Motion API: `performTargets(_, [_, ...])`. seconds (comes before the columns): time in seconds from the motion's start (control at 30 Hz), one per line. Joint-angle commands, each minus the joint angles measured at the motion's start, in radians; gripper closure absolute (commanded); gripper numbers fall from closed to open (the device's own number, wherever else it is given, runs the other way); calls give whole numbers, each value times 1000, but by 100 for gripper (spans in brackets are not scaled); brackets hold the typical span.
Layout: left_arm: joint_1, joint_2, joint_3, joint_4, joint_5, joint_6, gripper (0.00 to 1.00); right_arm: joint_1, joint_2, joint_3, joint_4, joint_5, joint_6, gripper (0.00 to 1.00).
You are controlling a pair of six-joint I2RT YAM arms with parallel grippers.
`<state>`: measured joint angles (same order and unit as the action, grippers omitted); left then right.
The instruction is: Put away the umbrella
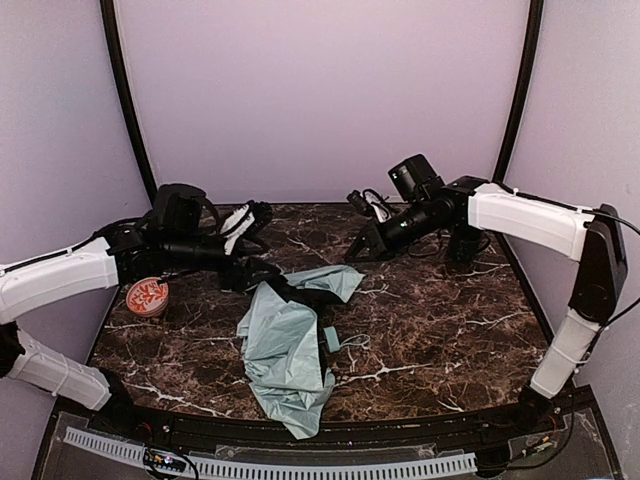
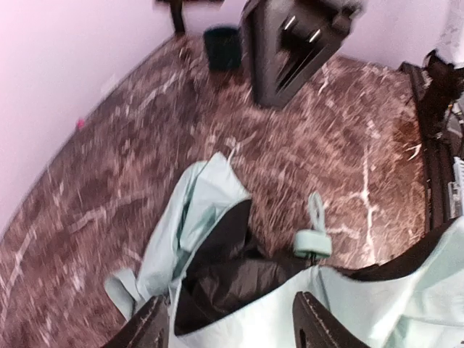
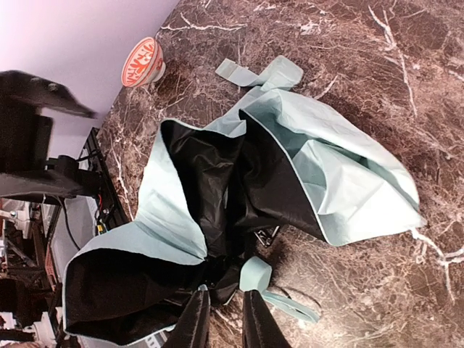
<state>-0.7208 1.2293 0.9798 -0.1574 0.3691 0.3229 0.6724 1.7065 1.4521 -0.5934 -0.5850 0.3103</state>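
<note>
The umbrella (image 1: 285,350) lies collapsed and crumpled on the marble table, pale mint fabric with black lining showing. Its small mint handle (image 3: 254,275) and strap rest on the stone beside the canopy (image 3: 341,174). My left gripper (image 1: 252,272) hovers at the umbrella's far left edge. In the left wrist view this gripper (image 2: 233,326) stands open, nothing between its fingers, fabric (image 2: 210,210) and handle (image 2: 313,243) beneath. My right gripper (image 1: 358,250) hangs raised beyond the umbrella. In its wrist view the gripper (image 3: 225,322) is open by a narrow gap, empty, near the handle.
A red-and-white bowl (image 1: 147,296) sits at the table's left edge, also in the right wrist view (image 3: 141,61). A dark green mug (image 2: 222,47) stands at the far right by the back wall. Flat purple walls stand around the table's back and sides.
</note>
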Motion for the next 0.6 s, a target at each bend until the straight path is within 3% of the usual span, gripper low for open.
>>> performTargets(0.0, [4, 71, -60, -133, -178, -150, 36, -10, -21, 8, -60, 39, -55, 79])
performTargets(0.07, [4, 80, -107, -121, -135, -174, 27, -10, -4, 7, -76, 71, -60, 73])
performTargets(0.17, [4, 91, -163, -34, -103, -189, 22, -2, 14, -14, -54, 130, -43, 70])
performTargets(0.37, [4, 171, -108, 0, -128, -158, 16, 31, 121, -32, 52, 129, -26, 62])
performTargets(0.57, [3, 259, -98, 54, -94, -68, 19, 44, 330, 118, 115, 109, -35, 62])
